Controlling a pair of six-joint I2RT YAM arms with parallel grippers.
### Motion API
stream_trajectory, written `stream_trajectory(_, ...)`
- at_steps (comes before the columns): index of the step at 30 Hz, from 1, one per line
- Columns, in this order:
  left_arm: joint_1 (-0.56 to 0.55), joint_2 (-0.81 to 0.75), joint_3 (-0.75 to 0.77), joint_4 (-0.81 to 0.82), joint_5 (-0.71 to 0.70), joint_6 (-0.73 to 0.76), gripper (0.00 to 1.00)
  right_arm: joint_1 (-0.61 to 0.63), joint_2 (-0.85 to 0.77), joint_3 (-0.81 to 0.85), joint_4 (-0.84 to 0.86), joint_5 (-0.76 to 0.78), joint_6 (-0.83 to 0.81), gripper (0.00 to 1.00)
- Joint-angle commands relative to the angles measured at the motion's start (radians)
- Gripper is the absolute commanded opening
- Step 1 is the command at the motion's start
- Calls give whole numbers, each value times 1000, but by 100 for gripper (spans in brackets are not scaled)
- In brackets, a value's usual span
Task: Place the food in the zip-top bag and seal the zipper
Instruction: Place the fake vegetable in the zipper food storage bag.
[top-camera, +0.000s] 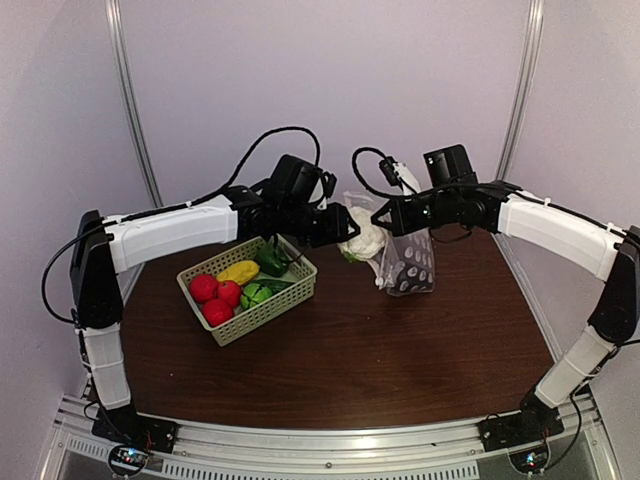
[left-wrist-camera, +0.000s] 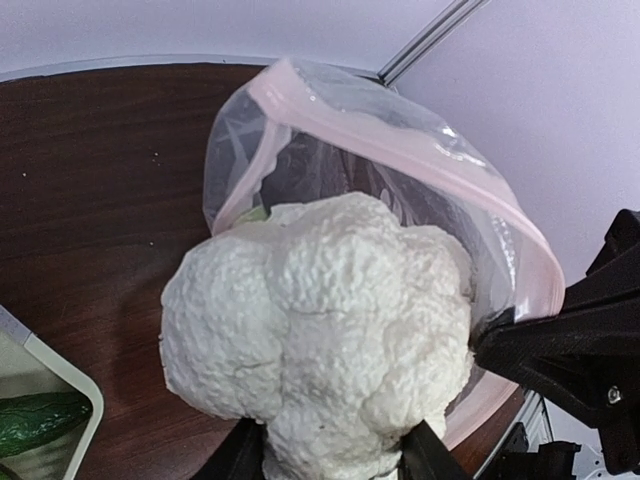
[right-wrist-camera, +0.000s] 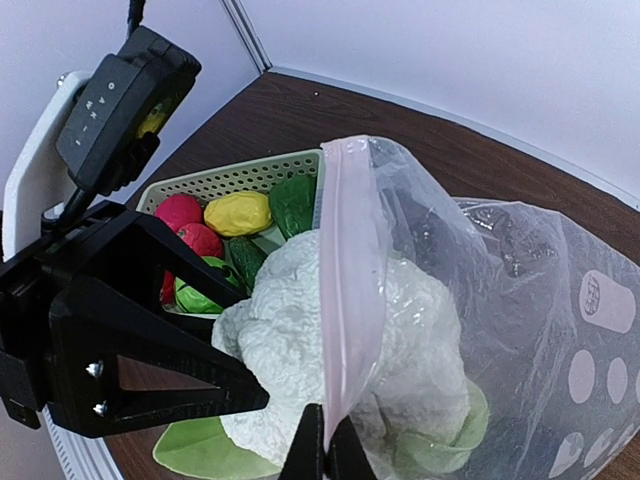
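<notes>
Clamps the white cauliflower (left-wrist-camera: 320, 320) in the left hand (left-wrist-camera: 332, 458) at the open mouth of the zip-top bag (top-camera: 410, 262); pinches the bag's pink zipper (right-wrist-camera: 340, 280) tight in the right hand (right-wrist-camera: 322, 452), next to the green basket (top-camera: 265, 317) on the counter (top-camera: 400, 350)

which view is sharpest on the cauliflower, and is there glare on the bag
Left wrist: sharpest, cauliflower texture crisp and evenly lit, only small highlights on the bag. Right wrist: bag film hazes the cauliflower behind it. Top external: soft, cauliflower small with little texture.
</notes>
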Motion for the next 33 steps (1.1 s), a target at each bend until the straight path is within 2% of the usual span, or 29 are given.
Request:
stream_trajectory(1, -8, -93, -21, 123, 45, -2, 11, 4, 6, 28, -15, 32, -22, 0)
stream_trajectory(8, -8, -104, -24, 131, 31, -68, 17, 4, 25, 57, -43, -15, -15, 0)
stream_trajectory(10, -8, -90, 2, 113, 10, -110, 29, 5, 37, 70, -52, -37, -14, 0)
stream_trajectory(15, -14, -74, 67, 155, 77, -150, 51, 3, 45, 81, -62, -23, -16, 0)
stream_trajectory(20, -16, -107, 38, 180, 74, -165, 61, -17, 38, 87, -61, -20, -12, 0)
stream_trajectory(25, -15, -125, -37, 277, 102, -186, 72, -46, 52, 96, -59, -70, 16, 0)
stream_trajectory(28, -15, -117, -51, 338, 131, -197, 74, -48, 58, 105, -67, -95, 17, 0)
stream_trajectory(33, -16, -64, -20, 333, 148, -209, 72, -51, 48, 105, -41, -204, 58, 0)
